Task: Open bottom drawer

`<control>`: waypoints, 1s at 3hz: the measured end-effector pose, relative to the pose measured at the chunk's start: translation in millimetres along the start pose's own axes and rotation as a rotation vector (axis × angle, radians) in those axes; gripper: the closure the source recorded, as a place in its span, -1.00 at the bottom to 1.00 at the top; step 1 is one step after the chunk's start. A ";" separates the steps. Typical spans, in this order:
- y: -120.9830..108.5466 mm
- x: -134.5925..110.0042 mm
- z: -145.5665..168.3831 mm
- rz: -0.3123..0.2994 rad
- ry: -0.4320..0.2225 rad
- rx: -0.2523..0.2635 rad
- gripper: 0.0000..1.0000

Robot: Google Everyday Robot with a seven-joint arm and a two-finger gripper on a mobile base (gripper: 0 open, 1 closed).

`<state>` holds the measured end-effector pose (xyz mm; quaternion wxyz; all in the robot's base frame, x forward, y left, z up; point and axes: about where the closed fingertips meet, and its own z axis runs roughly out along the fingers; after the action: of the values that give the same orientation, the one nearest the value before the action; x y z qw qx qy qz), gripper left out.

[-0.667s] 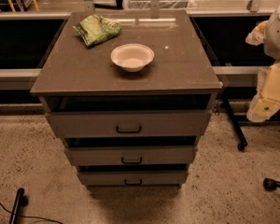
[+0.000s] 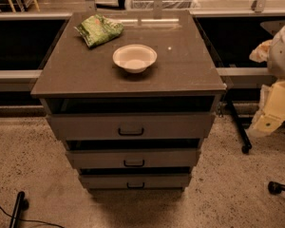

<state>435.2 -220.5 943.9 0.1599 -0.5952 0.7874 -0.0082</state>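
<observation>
The bottom drawer [image 2: 135, 180] is the lowest of three grey-brown drawer fronts in the cabinet [image 2: 85, 75], with a small black bar handle [image 2: 135, 185]. Its front sits close to the cabinet body, with a dark gap above it. The middle drawer [image 2: 133, 158] and top drawer [image 2: 130, 126] are above it. My gripper [image 2: 268, 120], a cream-coloured piece below the white arm [image 2: 282, 51], hangs at the right edge of the view. It is to the right of the cabinet, well apart from the drawers and higher than the bottom one.
A white bowl [image 2: 135, 57] and a green bag [image 2: 99, 30] lie on the cabinet top. A black stand leg [image 2: 238, 127] and a caster [image 2: 274, 187] are on the speckled floor to the right. A black pole with a cable [image 2: 18, 208] is at the lower left. Dark shelving runs behind the cabinet.
My arm and gripper have sunk slightly at the right edge. The cabinet, drawers, bowl and bag have not moved.
</observation>
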 end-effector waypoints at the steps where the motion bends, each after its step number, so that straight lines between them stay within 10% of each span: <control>1: 23.2 19.2 49.9 0.025 0.010 -0.094 -1.00; 3: 24.0 9.5 54.0 -0.020 0.055 -0.006 -1.00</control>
<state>424.6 -212.9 885.5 0.1361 -0.6031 0.7856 -0.0236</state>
